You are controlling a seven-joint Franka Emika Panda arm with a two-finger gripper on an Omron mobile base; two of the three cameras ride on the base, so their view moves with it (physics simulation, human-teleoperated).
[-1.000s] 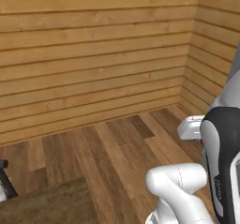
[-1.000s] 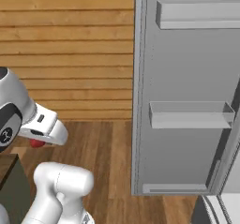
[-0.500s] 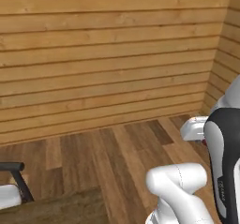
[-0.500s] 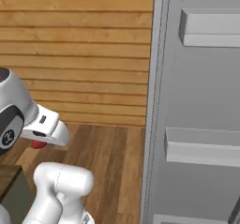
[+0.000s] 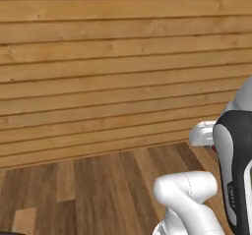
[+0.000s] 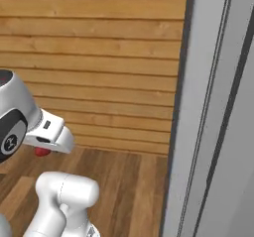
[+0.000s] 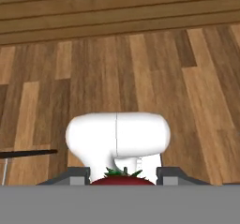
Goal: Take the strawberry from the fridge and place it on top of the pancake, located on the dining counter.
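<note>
Change since earlier: both base views are sliding sideways as my base is turning; the fridge door has shifted further to the right of the right base view, its door shelves have slipped out of frame, and the dark stool leg at the left base view's lower left has gone. The arm is keeping its pose against the cameras.

Fingers: I am seeing the gripper (image 7: pixel 123 180) clenched on the strawberry (image 7: pixel 123 178); in the hand view the two dark finger tips are sitting on either side of the red fruit, its green leaves poking up between them.

Strawberry: it is riding in my grip, not resting on anything. From the right base view I am catching it as a small red spot (image 6: pixel 41 151) peeking out under the white hand, well left of the fridge.

Gripper in base views: I am seeing the white hand (image 6: pixel 49 134) jutting to the right from the dark joint, left of the fridge and above the floor.

Fridge: I am looking at its light grey door (image 6: pixel 208 132) standing tall along the right side, edge on to me.

Floor: brown wooden planks (image 7: pixel 140 78) are lying below the held strawberry, running left from the fridge.

Wall: a pale wooden plank wall (image 5: pixel 113 62) is standing behind the arm, meeting the fridge at its left edge.

Thin dark bar: I am noticing one (image 7: pixel 28 153) low over the floor; I cannot tell what it is.
</note>
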